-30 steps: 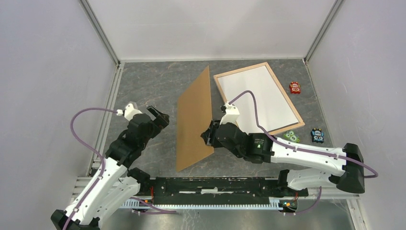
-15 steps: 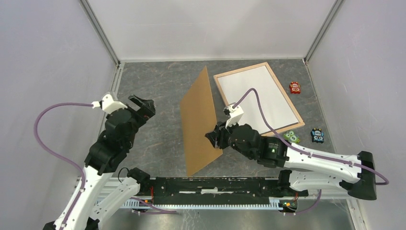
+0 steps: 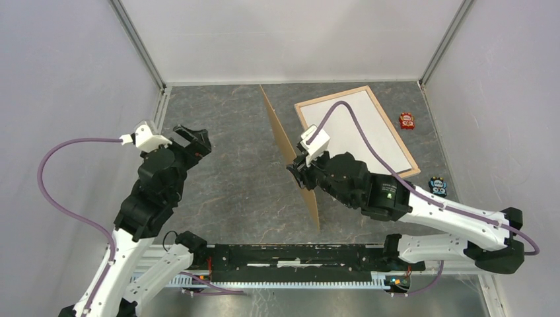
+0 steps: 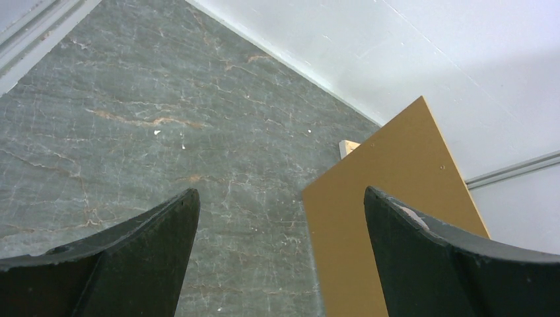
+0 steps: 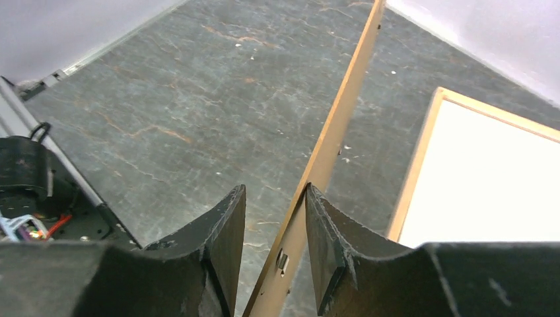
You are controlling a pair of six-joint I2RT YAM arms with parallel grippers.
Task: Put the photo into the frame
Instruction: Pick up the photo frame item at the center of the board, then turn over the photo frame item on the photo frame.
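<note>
From above, the brown backing board [image 3: 279,125] has swung up from a shallow lean a second ago to nearly upright, so it shows almost edge-on. The right gripper [image 3: 296,173] pinches it partway along its upper edge, and its lower edge appears to rest on the surface [image 3: 231,191]. The left gripper [image 3: 193,139] has risen and drawn back to the left, well apart from the board. The frame [image 3: 300,125] lies flat at the far right with a white sheet [image 3: 360,132] inside it – probably the photo, though no picture side shows. A red toy [image 3: 407,121] and a blue toy [image 3: 437,187] sit near its right side.

The left wrist view shows that arm's jaws spread wide with nothing between them, the board's brown face ahead.

The right wrist view shows its jaws closed on the board's thin edge, the frame's pale rail just beyond it.

With the board tipping toward the frame, the step in hand looks like laying it over the sheet – a slip of that narrow pinch is the risk.
</note>
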